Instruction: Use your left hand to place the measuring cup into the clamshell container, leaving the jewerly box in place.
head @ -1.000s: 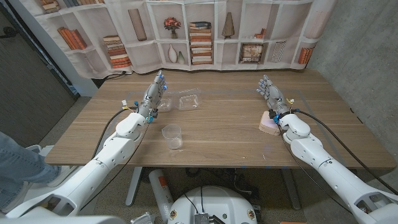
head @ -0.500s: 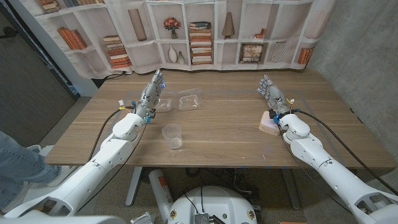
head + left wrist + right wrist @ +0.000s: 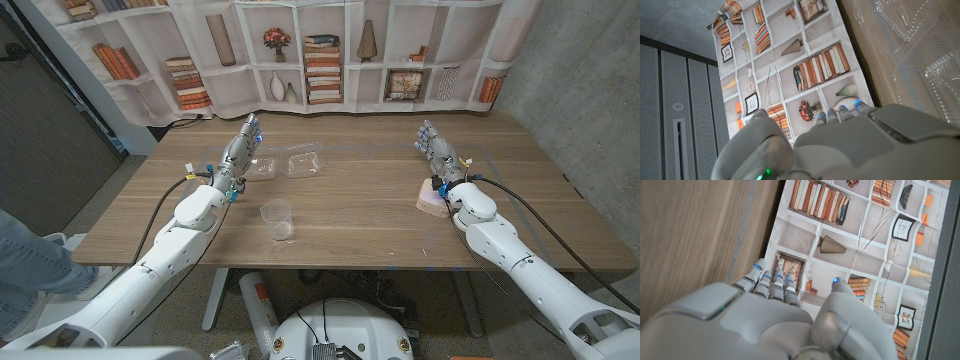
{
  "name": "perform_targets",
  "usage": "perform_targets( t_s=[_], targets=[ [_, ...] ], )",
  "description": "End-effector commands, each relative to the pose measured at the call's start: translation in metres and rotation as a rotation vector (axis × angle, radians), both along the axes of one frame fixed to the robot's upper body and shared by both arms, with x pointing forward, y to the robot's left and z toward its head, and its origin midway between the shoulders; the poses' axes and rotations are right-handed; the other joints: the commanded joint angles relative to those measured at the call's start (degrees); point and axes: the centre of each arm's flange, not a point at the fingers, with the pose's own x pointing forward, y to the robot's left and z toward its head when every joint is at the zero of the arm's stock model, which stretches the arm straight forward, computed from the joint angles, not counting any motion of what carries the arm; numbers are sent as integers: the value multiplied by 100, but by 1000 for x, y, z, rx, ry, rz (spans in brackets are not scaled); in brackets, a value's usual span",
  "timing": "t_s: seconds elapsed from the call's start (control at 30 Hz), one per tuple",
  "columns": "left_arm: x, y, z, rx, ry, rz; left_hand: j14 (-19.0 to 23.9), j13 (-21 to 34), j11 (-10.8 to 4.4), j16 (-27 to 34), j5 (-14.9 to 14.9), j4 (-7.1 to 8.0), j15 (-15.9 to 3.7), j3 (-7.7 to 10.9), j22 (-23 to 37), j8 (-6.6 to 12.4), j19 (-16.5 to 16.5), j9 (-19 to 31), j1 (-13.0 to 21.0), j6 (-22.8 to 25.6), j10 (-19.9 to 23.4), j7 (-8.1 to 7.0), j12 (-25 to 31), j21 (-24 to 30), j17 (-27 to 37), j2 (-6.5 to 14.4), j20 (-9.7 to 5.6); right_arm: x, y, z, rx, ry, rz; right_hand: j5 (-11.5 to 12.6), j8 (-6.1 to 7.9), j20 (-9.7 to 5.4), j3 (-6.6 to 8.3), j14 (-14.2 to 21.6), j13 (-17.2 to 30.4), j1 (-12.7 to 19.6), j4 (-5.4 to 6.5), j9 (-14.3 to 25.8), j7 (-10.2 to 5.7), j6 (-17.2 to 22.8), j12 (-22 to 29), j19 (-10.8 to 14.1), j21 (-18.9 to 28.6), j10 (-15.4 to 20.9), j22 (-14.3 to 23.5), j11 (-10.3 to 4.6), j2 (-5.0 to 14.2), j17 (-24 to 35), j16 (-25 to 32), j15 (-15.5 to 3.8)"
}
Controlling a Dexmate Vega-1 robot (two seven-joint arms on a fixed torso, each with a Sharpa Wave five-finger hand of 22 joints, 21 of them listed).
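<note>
While the measuring cup stands untouched on the counter – near the open clamshell container – the left robot hand holds nothing, fingers extended; the whole task remains.

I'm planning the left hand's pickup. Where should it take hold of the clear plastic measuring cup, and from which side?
The clear plastic measuring cup stands upright, mouth up, alone on the wooden table. Probably best to wrap its side wall just under the rim, coming from the robot's left, where the left hand already is; no handle is discernible.
</note>
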Motion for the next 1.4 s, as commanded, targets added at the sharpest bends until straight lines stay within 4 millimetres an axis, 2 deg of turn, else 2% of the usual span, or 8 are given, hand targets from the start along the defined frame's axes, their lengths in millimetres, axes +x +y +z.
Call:
perform_targets(
  t_s=[0.03, 0.43, 1.4],
  targets=[
    [-14, 7, -6, 23, -25, 22, -629, 9, 13, 37, 23, -51, -8, 3, 28, 27, -795, 9, 61, -275, -351, -18, 37, 26, 11, 19, 2, 0, 2, 2, -2, 1, -10, -10, -22, -46, 9, 61, 26, 29, -48, 27, 3, 78, 8, 49, -39, 49, 20, 7, 43, 27, 10, -13],
    [-17, 14, -16, 21, -29, 17, -609, 8, -11, 33, 21, -64, -13, -4, 27, 30, -793, 9, 80, -226, -322, -33, 36, 25, 11, 30, 16, 1, 8, 5, -12, 3, -5, -13, -18, -53, 8, 73, 26, 31, -59, 28, 2, 112, 8, 66, -65, 57, 21, 12, 45, 26, 10, -9],
    [-43, 35, -27, 64, -71, 24, -508, 6, -56, 43, 23, -96, -42, -19, 27, 35, -771, 10, 130, -115, -243, -90, 38, 31, 9, 54, 33, 2, 13, 8, -22, 9, -4, -17, -31, -43, 5, 88, 27, 29, -76, 29, 3, 122, 6, 84, -121, 67, 22, 5, 54, 26, 8, -11]
  ],
)
